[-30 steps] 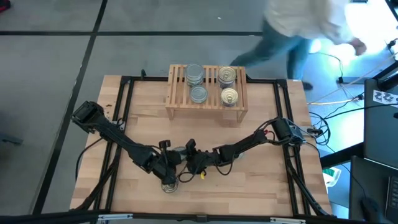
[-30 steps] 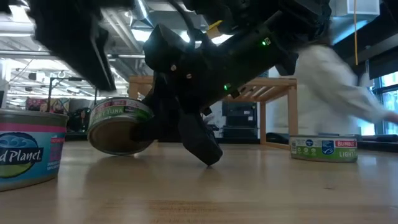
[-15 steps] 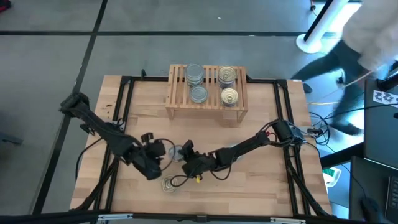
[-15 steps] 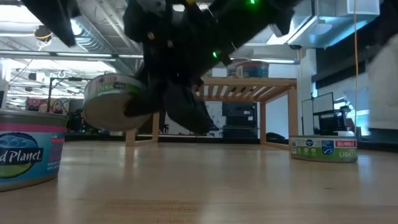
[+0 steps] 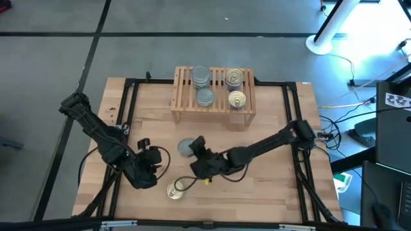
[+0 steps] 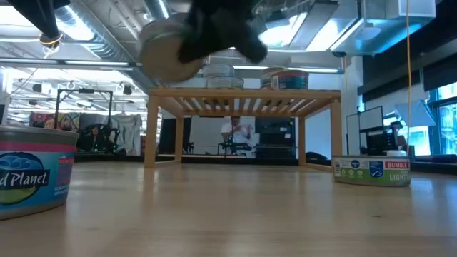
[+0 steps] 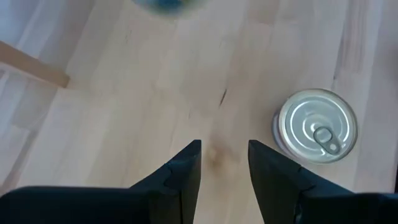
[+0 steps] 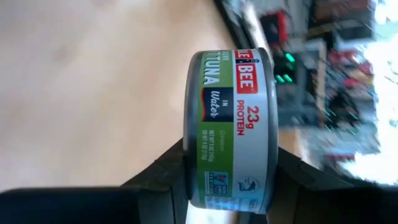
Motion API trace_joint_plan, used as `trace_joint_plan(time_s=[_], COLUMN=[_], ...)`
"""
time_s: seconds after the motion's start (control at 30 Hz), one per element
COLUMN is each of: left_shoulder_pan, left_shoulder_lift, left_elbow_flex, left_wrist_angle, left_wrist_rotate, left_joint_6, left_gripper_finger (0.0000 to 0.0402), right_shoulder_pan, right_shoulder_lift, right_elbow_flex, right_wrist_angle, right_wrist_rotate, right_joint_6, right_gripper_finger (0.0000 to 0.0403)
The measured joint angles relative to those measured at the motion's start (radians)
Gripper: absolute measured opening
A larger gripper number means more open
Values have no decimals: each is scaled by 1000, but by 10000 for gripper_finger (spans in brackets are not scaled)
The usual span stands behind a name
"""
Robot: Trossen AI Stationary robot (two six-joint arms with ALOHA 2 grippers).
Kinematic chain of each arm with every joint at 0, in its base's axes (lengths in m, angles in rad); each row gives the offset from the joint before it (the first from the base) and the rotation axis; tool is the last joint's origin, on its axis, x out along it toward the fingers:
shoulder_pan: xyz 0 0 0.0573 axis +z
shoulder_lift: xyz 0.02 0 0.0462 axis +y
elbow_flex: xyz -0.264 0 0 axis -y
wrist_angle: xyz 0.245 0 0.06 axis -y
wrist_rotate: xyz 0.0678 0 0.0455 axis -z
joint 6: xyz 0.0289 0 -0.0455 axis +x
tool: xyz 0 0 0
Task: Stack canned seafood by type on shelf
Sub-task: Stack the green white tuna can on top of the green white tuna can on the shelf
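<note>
The light-wood shelf [image 5: 213,96] stands at the far side, bearing silver-topped tins [image 5: 201,76] on its left half and gold-topped tins [image 5: 235,78] on its right half. My right gripper [image 5: 193,149] is shut on a silver-grey tin [image 5: 185,147] with a green label [image 8: 227,124], held high above the table [image 6: 170,50] in front of the shelf. My left gripper [image 7: 224,160] is open near the table's left, beside a silver-topped tin [image 5: 174,188] with a pull tab [image 7: 317,124] standing on the table. Another green-labelled tin [image 6: 371,171] rests on the table. My right gripper pinches the silver-grey tin between its two fingers [image 8: 174,165], one on each flat face [image 8: 268,124], so the label band shows between them. The fingers come roughly level from the table's right side. The tin is lifted clear of the table, slightly tilted [image 6: 166,56].
Free wooden table top [image 5: 270,192] lies near and right of the arms. The shelf's side boards [image 6: 151,128] stand on the table with open space beneath the slats. Cables and equipment [image 5: 392,102] lie beyond the right edge. A person [image 6: 235,132] stands far off in the room.
My right gripper has lifted the silver-grey tin from table height to well above it, carrying it toward the shelf. My left gripper has drawn back toward the table's left edge, away from the right gripper. A person passing beyond the far edge has left the high view.
</note>
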Motion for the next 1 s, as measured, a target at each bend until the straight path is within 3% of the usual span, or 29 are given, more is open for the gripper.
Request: trace_joint_plan(time_s=[0.4,0.6,1.0], left_shoulder_pan=[-5,-5,-5], left_shoulder_lift=[0,0,0], left_elbow_flex=[0,0,-1], left_wrist_angle=[13,71,109], left_wrist_rotate=[-47,-62,-66], left_joint_6=[-50,-34,32], left_gripper_finger=[127,127,127], right_shoulder_pan=[-67,-186,-339], right_shoulder_lift=[-186,-192,-191], right_elbow_flex=[1,1,0], right_wrist_angle=[-277,-300,-282], right_wrist_rotate=[295,280,94], right_joint_6=[89,78,58], right_gripper_finger=[142,142,143])
